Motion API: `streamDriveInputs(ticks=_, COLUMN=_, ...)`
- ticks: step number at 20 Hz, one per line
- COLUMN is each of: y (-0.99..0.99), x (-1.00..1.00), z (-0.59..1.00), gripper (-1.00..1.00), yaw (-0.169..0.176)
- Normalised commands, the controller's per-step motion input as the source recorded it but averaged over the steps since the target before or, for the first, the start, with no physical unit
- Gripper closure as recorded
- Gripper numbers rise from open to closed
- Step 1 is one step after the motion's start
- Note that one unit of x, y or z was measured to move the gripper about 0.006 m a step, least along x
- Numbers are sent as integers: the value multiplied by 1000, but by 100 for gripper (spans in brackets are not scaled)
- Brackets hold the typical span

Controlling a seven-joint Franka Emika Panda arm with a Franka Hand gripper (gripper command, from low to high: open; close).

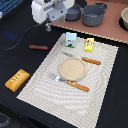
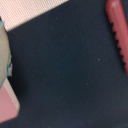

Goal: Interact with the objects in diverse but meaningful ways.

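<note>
Gripper (image 1: pixel 48 25) hovers at the exterior view's upper left above the brown sausage (image 1: pixel 38 47), its claw's state impossible to tell.

Woven placemat (image 1: pixel 45 80), seemingly matt cloth

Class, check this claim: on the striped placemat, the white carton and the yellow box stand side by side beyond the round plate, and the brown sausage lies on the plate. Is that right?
Not quite. The brown sausage lies on the dark table, off the striped placemat toward the exterior view's left; the round plate holds nothing. The white carton and yellow box do stand side by side beyond the plate. The exterior view shows this.
</note>
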Motion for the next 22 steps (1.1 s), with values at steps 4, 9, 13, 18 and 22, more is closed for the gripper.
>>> streamDriveInputs(ticks=4, y=-267, x=-556, z=-210, gripper=-100, yaw=158)
streamDriveInputs(ticks=9, y=-264, x=-594, z=-253, gripper=-100, yaw=150)
streamDriveInputs(ticks=13, y=-271, x=-532, z=-239, gripper=-100, yaw=137)
streamDriveInputs(ticks=18, y=-164, x=-169, z=-166, gripper=-100, yaw=47)
streamDriveInputs(ticks=22, y=-279, x=-179, z=-278, gripper=-100, yaw=0)
